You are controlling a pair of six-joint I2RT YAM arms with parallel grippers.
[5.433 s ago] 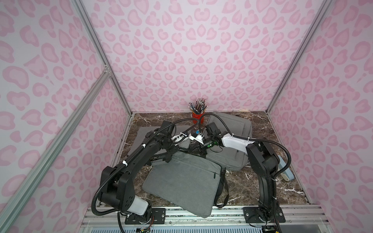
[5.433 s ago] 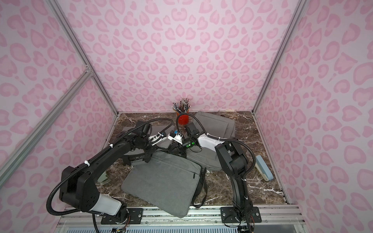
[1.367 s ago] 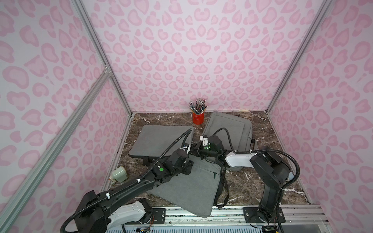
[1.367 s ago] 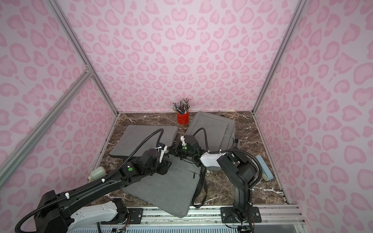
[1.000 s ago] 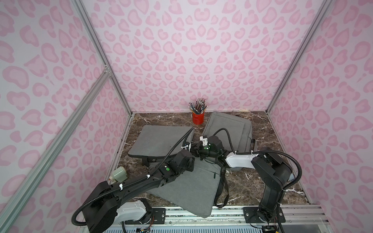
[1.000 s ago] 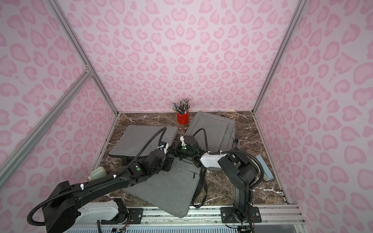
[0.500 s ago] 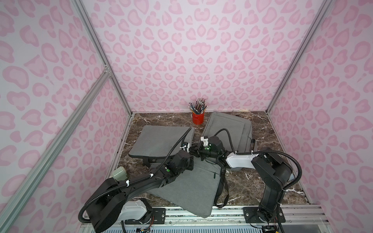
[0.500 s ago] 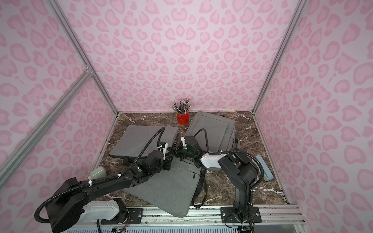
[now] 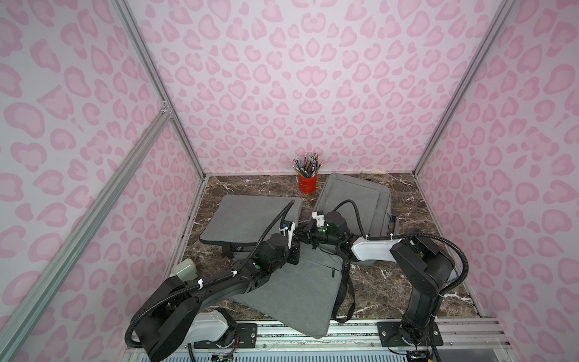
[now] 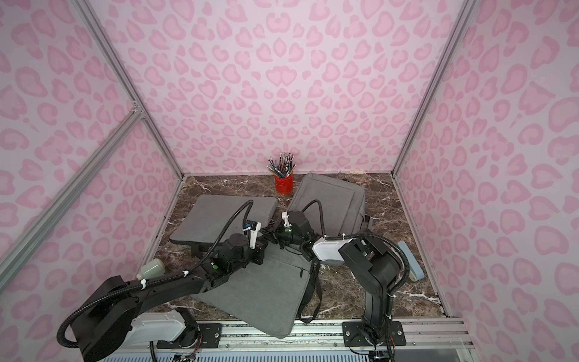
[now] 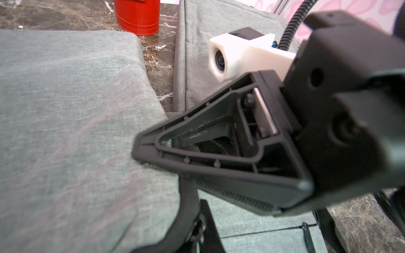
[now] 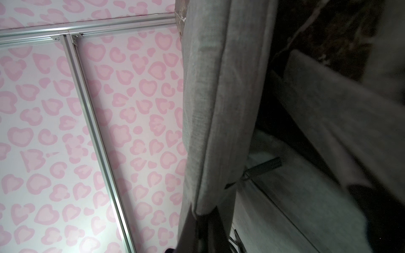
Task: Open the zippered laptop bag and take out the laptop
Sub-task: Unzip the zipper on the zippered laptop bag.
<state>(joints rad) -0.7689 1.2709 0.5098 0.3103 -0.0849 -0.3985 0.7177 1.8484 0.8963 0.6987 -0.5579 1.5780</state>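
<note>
The grey laptop bag (image 9: 250,219) lies at the back left in both top views (image 10: 219,216). My right gripper (image 9: 302,237) is shut on its near right corner; the pinched fabric edge (image 12: 210,109) shows in the right wrist view above the gripper (image 12: 203,219). In the left wrist view the right gripper (image 11: 140,153) meets the bag (image 11: 65,109) at that corner. My left gripper (image 9: 297,243) sits just in front of the same corner, shut (image 11: 198,227) on a small shiny piece that looks like the zipper pull. The laptop is hidden.
A second grey bag (image 9: 360,200) lies at the back right. A third grey bag (image 9: 297,288) with a black strap lies in front, under my left arm. A red pencil cup (image 9: 307,183) stands at the back wall. A pale cup (image 9: 185,269) lies left.
My left gripper has closed at the bag's corner after drawing back toward me. The right gripper keeps its hold on the corner and has not moved.
</note>
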